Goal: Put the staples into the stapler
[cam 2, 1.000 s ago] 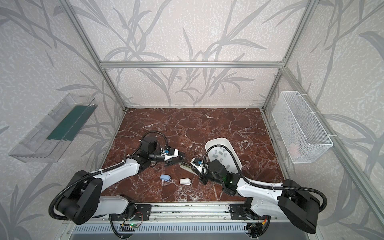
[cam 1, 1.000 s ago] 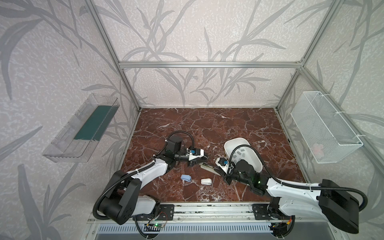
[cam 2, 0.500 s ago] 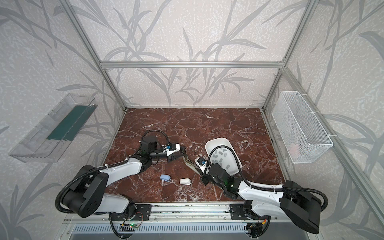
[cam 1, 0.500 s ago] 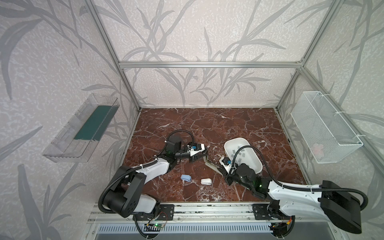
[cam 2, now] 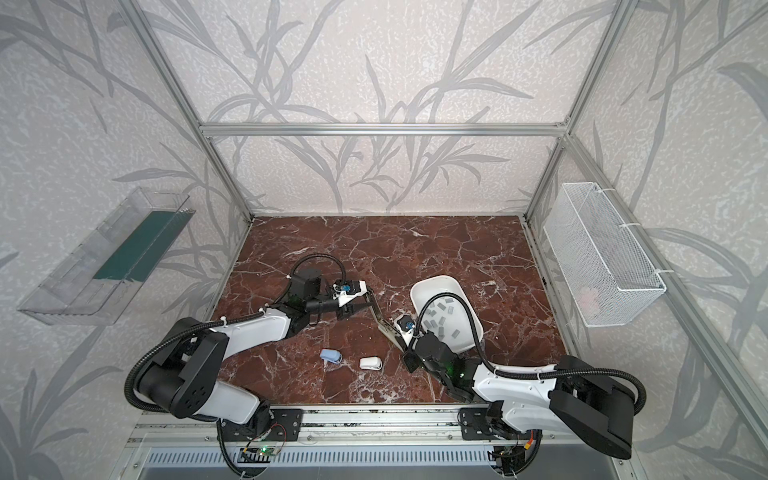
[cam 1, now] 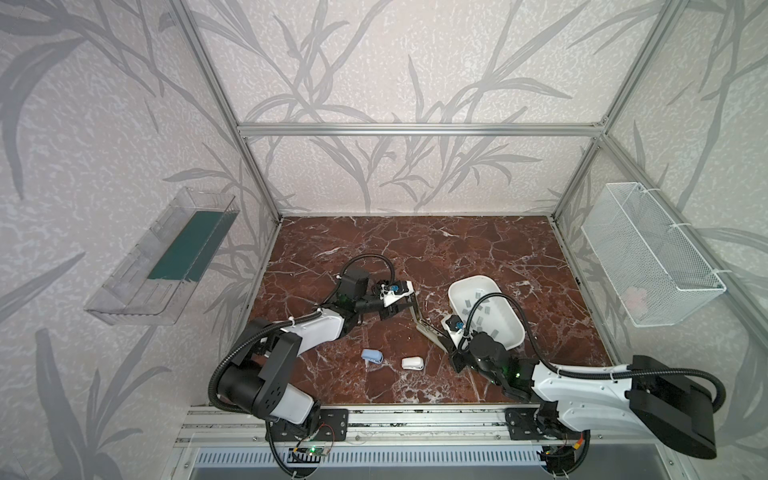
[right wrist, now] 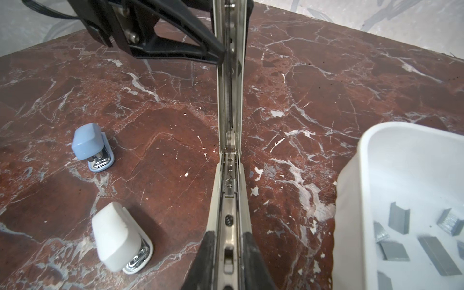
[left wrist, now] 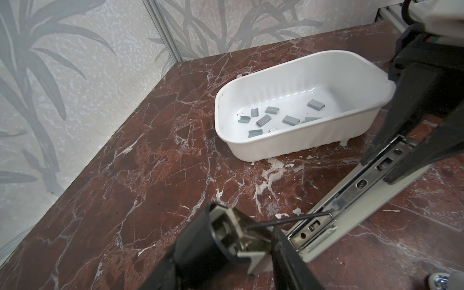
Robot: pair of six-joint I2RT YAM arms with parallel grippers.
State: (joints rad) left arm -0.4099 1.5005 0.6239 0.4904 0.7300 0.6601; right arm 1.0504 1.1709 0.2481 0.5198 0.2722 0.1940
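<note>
"Chrome shows all along the opened stapler (cam 1: pixel 427 331). Is the channel ready to take a strip?" asks the first observer.

"It looks so," the second answers. "The stapler is held splayed above the marble table (cam 1: pixel 415 249) at the middle of both top views, and its long axis slants from upper left down to lower right. The right gripper (right wrist: pixel 227 242) is clenched on the cream base end, one finger against each side."

"And the left gripper (left wrist: pixel 247 241)?"

"Its fingers straddle the tip of the chrome arm at the upper-left end. These views do not show whether they are pinching it or have slackened."

"Where are the staples (left wrist: pixel 263 120)?"

"All loose in the white tray (left wrist: pixel 276 147), grey strips pointing every which way, and none in the channel yet. The tray stands just right of the stapler in both top views, with its lower-left wall close by the right gripper."

"So the right arm is nearer."

"Nearer, but busy, since it is what steadies the base. The left gripper sits on the other side, so the staples lie to its right, across the stapler's length. On that showing, the left arm would have to leave the chrome arm and reach over the rail to the tray. It would then bring a strip back with its long axis turned to match the slanted channel."

"Anything in the way?"

"The blue mini stapler (right wrist: pixel 86 141) and white mini stapler (right wrist: pixel 113 236) lie lower left of the stapler in both top views, well apart from that path."
</note>
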